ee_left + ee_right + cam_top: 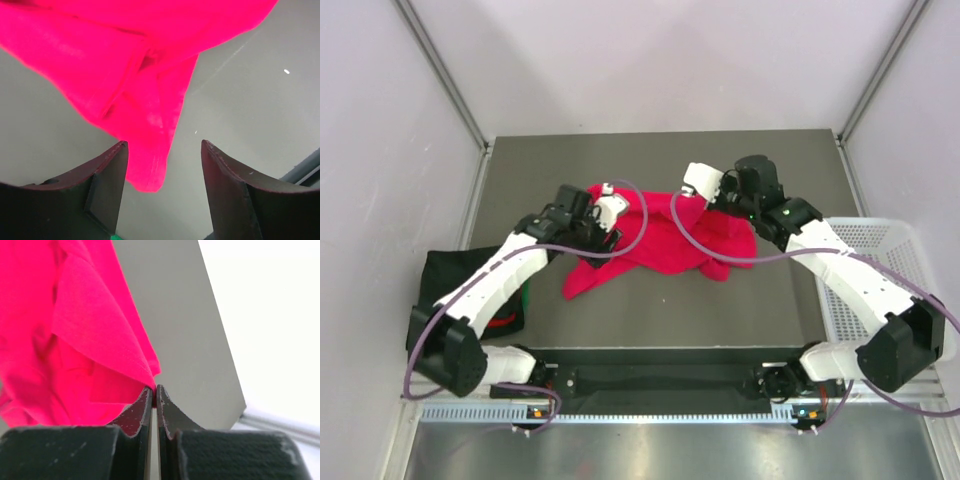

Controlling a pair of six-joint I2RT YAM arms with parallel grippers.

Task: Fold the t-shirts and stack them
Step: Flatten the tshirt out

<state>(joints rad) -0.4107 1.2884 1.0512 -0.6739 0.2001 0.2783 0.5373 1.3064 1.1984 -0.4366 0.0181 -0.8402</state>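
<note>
A: How do the tools stand?
B: The right tool is clenched on an edge of the magenta t-shirt. The left tool gapes, with a hem tip showing between its jaws, ungripped.
A: And the shirt?
B: Crumpled in the middle of the desk, between both tools. The folded pile sits at the left edge.

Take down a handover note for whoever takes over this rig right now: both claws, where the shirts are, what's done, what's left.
Right claw: shut on an edge of the pink shirt.
Left claw: open, a shirt corner between its fingers, not gripped.
Pink shirt: crumpled mid-table, unfolded.
Folded pile: at the table's left side, black on top, red and green showing at its edge.
Done: the pile. Left: fold the pink shirt and add it to the pile.
</note>
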